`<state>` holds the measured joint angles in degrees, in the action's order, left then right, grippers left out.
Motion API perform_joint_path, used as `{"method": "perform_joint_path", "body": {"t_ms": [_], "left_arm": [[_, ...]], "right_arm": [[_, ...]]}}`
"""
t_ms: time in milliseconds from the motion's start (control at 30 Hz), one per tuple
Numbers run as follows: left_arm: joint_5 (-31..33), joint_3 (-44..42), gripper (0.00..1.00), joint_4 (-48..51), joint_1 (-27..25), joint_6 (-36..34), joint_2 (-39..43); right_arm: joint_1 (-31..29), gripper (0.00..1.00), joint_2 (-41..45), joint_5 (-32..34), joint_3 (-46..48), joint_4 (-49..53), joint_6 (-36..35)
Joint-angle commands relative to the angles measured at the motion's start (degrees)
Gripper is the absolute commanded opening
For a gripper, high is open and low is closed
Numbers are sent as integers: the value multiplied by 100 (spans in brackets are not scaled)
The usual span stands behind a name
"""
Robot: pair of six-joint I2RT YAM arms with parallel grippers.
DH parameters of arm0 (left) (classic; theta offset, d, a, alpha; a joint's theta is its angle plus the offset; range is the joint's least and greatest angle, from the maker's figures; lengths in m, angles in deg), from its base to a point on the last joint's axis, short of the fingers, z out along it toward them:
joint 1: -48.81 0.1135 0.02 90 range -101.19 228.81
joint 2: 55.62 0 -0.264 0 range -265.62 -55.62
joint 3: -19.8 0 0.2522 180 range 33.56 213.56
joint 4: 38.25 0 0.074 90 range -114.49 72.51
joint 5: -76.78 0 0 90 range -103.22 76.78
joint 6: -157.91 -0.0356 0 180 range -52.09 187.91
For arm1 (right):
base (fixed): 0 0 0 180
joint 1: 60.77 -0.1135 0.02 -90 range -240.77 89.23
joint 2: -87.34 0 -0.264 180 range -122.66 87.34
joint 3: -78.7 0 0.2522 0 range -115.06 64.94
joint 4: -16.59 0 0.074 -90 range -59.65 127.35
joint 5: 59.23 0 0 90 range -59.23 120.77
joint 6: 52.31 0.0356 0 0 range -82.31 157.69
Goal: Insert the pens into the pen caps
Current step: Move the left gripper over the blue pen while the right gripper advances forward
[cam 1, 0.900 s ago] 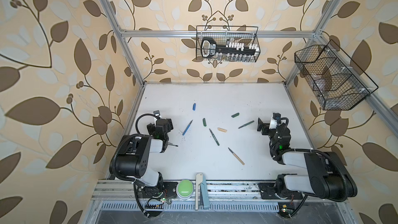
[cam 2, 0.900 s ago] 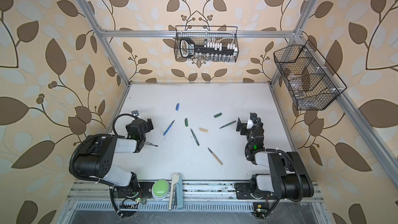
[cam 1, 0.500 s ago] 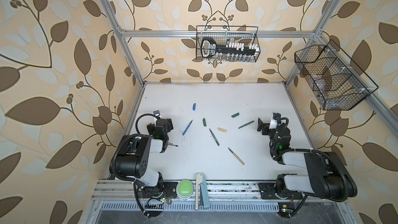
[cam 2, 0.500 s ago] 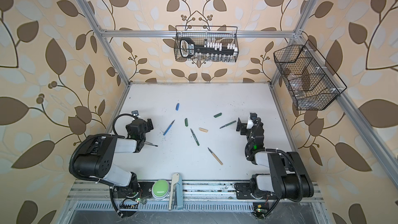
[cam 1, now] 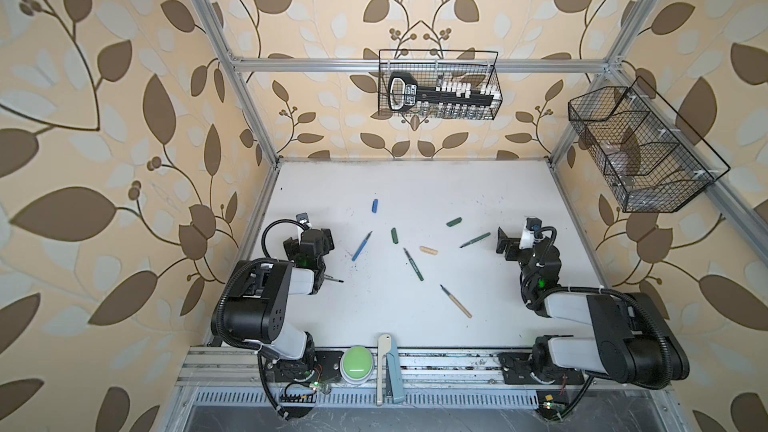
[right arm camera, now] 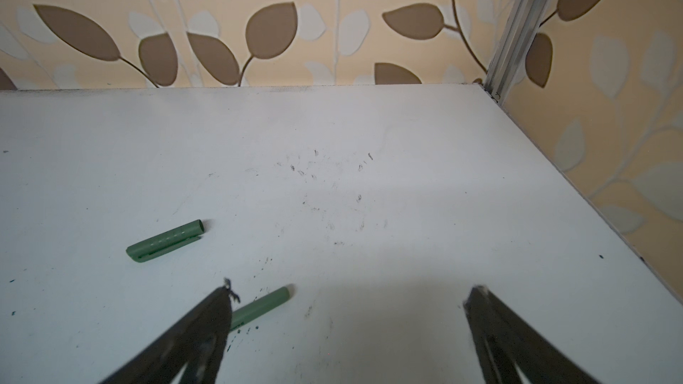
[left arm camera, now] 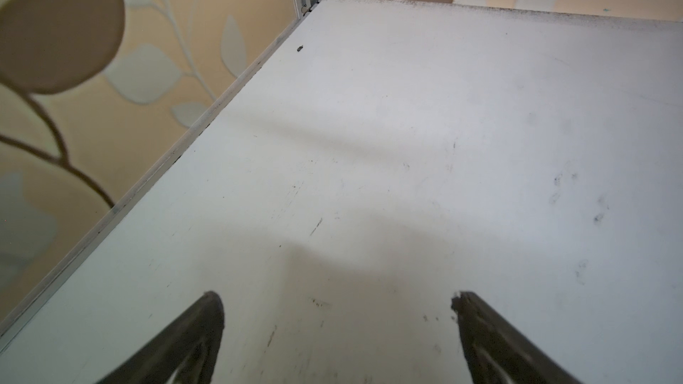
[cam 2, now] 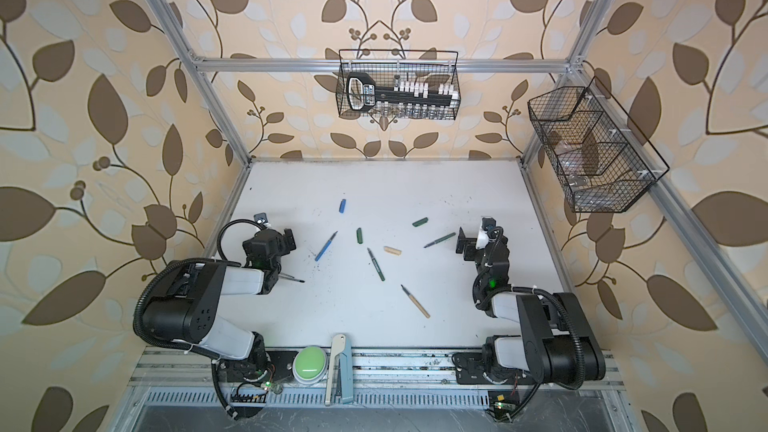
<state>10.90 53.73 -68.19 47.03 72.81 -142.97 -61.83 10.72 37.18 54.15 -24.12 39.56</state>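
The bench is a flat white tabletop (cam 1: 415, 184), pretty scuffed with little black ink marks. It's boxed in by an aluminium frame (cam 1: 374, 65) and beige wallpaper with big brown leaves (cam 1: 104, 118). A black wire basket (cam 1: 438, 85) hangs on the back rail and a second wire basket (cam 1: 640, 151) on the right wall. A round green button (cam 1: 357, 359) sits on the front rail.

The left gripper (left arm camera: 338, 301) has its jaws spread wide with nothing between them, just bare table ahead and the side rail close by. The right gripper (right arm camera: 351, 293) is spread wide and empty too.

All the pens and caps lie loose between the two grippers, every cap off its pen. Nearest the right gripper is the right-hand dark green pen (cam 1: 475, 240), butt end toward the gripper. In the right wrist view one finger (right arm camera: 199, 326) covers part of it. The right-hand dark green cap (cam 1: 454, 222) lies just beyond.

Nearest the left gripper is the slim blue pen (cam 1: 361, 246), with the stubby blue cap (cam 1: 375, 206) farther out. In between sit the middle dark green cap (cam 1: 394, 235), the middle dark green pen (cam 1: 414, 264) and the short tan cap (cam 1: 428, 250). The tan pen (cam 1: 456, 301) lies nearer the front rail. A thin black rod (cam 1: 332, 279) pokes out beside the left arm.
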Motion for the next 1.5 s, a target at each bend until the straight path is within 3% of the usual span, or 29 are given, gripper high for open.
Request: {"method": "perform_joint_path", "body": {"t_ms": [0, 133, 267, 367, 467, 667, 800, 900, 1133, 1467], "left_arm": [[-256, 331, 99, 484, 22, -91, 443], [-108, 1193, 99, 2571, 24, 263, 1131], [-1311, 2207, 99, 4609, 27, 776, 1409], [-2256, 2560, 99, 5497, 12, 968, 1479], [-2856, 2499, 99, 5839, -85, 1227, 1628], [-2393, 2388, 99, 6343, -1142, 1308, 1925], [-2169, 2646, 92, 6824, -1537, 1255, 1872], [-2298, 2705, 93, 6885, -1627, 1154, 1705], [-2343, 3288, 79, 7331, -1795, 856, 635], [-2407, 3523, 69, 7237, -1799, 602, -109]], "right_arm": [[-10, 100, 320, 194, -497, 961, -14], [-53, 97, 580, 80, -1026, 2112, 4], [-202, 94, 1299, -255, -1381, 3334, 653], [-303, 92, 1945, -651, -1477, 4030, 1188], [-358, 90, 2502, -1159, -1624, 4752, 1518], [-583, 88, 3287, -1457, -1651, 5740, 1990], [-683, 88, 3398, -1616, -1737, 6250, 2070], [-702, 88, 3276, -1718, -1769, 6429, 2087], [-807, 85, 2822, -2442, -1818, 6321, 2102], [-1138, 84, 2601, -2202, -1834, 6257, 2162]]}}
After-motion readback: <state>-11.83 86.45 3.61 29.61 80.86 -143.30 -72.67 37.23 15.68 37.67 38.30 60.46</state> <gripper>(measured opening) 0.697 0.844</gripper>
